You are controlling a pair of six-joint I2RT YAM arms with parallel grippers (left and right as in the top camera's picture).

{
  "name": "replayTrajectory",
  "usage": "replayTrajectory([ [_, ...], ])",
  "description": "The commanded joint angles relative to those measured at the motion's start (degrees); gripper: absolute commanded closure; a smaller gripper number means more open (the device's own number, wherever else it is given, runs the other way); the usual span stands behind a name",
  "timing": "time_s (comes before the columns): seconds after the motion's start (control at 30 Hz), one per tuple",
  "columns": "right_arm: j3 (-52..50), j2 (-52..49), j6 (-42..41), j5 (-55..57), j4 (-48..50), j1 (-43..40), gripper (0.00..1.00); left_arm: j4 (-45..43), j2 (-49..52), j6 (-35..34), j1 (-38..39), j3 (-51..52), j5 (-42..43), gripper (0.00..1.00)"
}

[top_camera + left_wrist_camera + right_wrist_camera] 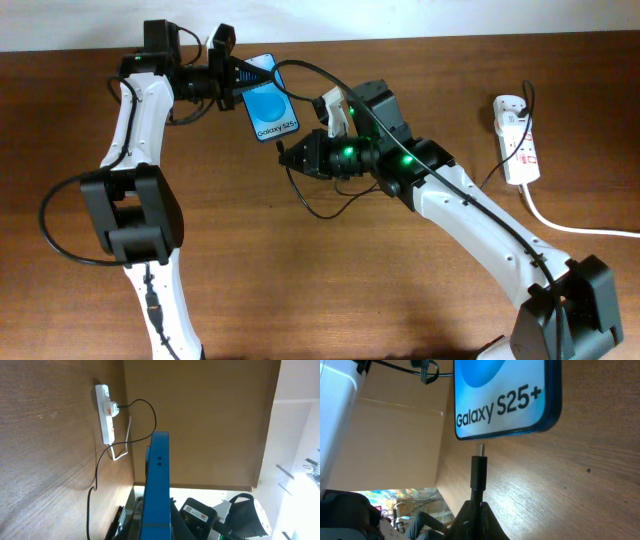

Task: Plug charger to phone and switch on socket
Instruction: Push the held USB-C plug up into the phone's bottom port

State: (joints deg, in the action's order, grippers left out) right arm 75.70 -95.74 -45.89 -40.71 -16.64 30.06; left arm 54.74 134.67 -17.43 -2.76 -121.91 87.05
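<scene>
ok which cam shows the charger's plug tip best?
Right wrist: the charger tip sits mid-frame, held in the right gripper, just short of the phone bottom edge. Overhead shows it only as a speck by the gripper. Left wrist shows just its cable near the socket, no tip.

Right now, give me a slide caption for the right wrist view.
Right gripper holds the charger plug just short of the phone's bottom edge, not yet inserted.
</scene>
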Motion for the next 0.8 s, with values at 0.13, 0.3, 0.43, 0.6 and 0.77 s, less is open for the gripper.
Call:
replayTrajectory([
  [0.13, -3.0, -0.5, 2.6, -4.7, 2.6, -1.5, 0.96, -0.2, -0.3, -0.6, -1.3, 0.0, 3.1, 1.00],
  [0.3, -8.4, -0.5, 1.5, -8.6, 15.1, -1.9, 0.96, -0.2, -0.3, -0.6, -1.8, 0.0, 3.1, 1.00],
  [0.43, -9.6, -0.5, 0.1, -8.6, 17.9, -1.9, 0.96, -0.2, -0.3, -0.5, -1.6, 0.0, 3.1, 1.00],
  [0.6, -9.6, -0.5, -0.1, -8.2, 18.0, -1.9, 0.96, -0.2, -0.3, -0.5, -1.2, 0.0, 3.1, 1.00],
  [0.77, -9.6, -0.5, -0.8, -6.6, 18.3, -2.0, 0.96, -0.2, -0.3, -0.5, -0.7, 0.0, 3.1, 1.00],
])
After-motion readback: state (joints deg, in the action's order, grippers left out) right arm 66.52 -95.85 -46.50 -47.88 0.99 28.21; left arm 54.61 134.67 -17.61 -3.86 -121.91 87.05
